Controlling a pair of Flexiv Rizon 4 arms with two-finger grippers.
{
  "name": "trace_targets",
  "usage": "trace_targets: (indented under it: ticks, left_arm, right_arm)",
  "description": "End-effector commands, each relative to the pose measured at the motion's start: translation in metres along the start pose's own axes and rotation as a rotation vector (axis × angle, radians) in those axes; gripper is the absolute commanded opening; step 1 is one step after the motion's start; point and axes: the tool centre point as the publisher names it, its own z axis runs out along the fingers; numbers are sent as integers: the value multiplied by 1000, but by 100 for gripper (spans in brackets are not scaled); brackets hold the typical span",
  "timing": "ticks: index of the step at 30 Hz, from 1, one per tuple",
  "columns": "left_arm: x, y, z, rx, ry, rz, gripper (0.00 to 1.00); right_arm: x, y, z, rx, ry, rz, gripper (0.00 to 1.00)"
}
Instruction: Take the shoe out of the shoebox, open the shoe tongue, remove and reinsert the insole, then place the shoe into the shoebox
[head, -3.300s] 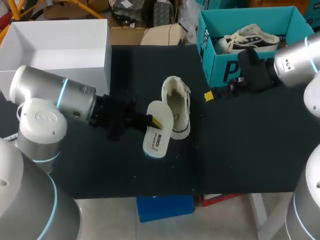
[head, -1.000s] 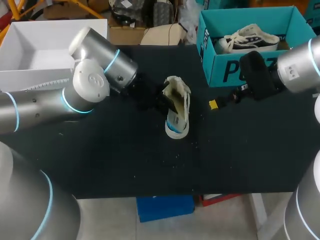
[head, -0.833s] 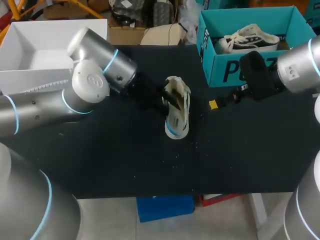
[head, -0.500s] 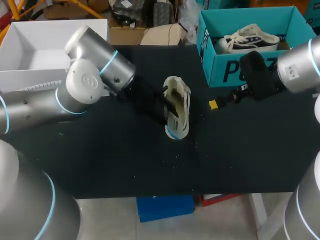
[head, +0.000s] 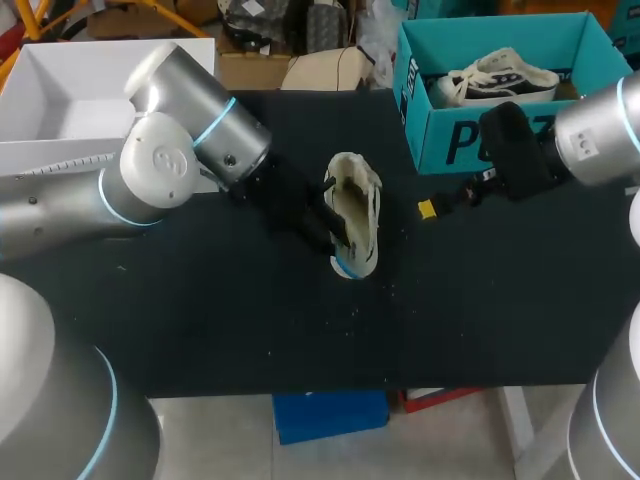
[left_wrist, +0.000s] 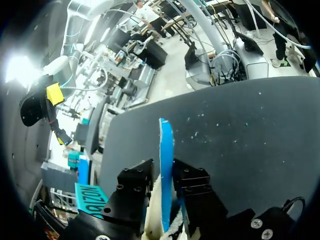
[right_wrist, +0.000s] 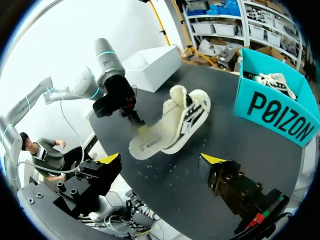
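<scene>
**While closing on the insole, poised at the shoe's mouth**

Closing on the insole (left_wrist: 165, 150) edge-on with the left gripper (head: 335, 232), with one black finger beside each face. Shows a blue underside on one face and pale fleece on the other.

Reaching in from the left with the left arm (head: 190, 130), slanting down to the shoe (head: 358, 205) near the middle of the black table (head: 200, 300). Shoe's mouth spread wide, with the fleece lining on show. From the right wrist, shows the insole with one end tucked into that mouth and the other end jutting out past the shoe over the tabletop. From the head camera, shows only a sliver of blue at the shoe's near end.

Holding the right gripper (right_wrist: 160, 160) off to the shoe's right, apart from it and just in front of the teal shoebox (head: 445, 140). Fingers spread wide over bare tabletop, gripping nothing.

Inside the shoebox, at the table's far right: a second shoe (head: 497, 77), laced. At the far left: an open white box (head: 110, 70).
</scene>
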Motion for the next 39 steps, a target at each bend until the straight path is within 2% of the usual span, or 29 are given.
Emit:
trace_targets:
  ticks: [1,12,26,39]
  left_arm:
    - [-2,3,4,19,7,1,0]
    - [-2,12,-7,22,-96,0,0]
    - [-2,44,-18,-44,-88,-8,0]
    - [-7,68,-8,-103,-41,-48,0]
  right_arm:
    - [1,1,0,3,-3,1,100]
    - [1,1,0,3,-3,1,100]
    - [1,1,0,3,-3,1,100]
    - [1,1,0,3,-3,1,100]
